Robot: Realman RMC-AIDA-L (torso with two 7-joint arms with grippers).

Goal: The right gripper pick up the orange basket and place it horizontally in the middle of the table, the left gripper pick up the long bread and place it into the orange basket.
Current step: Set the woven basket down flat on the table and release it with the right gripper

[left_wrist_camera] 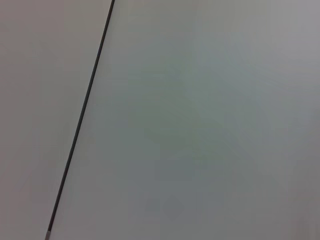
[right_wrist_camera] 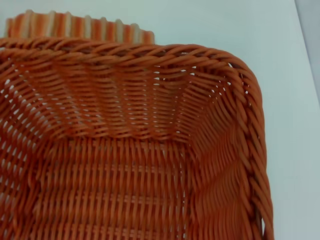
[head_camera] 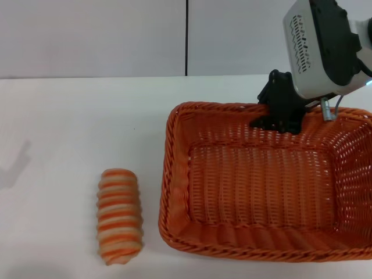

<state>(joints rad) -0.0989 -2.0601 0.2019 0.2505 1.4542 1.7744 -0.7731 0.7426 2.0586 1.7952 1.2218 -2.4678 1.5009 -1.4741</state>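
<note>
The orange basket [head_camera: 174, 174] rests on the white table [head_camera: 70, 128], right of the middle, and its right end runs past the picture's edge. My right gripper [head_camera: 281, 113] sits at the basket's far rim, one black finger inside and one outside, shut on the rim. In the right wrist view the basket [right_wrist_camera: 200, 52] fills the picture, seen from inside. The long bread [head_camera: 119, 215] lies striped side up on the table, just left of the basket's near corner, and its stripes peek over the rim [right_wrist_camera: 80, 26]. The left gripper is out of view.
The left wrist view shows only a pale wall [left_wrist_camera: 200, 125] with a dark seam [left_wrist_camera: 82, 120]. A grey wall [head_camera: 93, 35] rises behind the table's far edge. A faint shadow [head_camera: 14, 165] falls on the table's left side.
</note>
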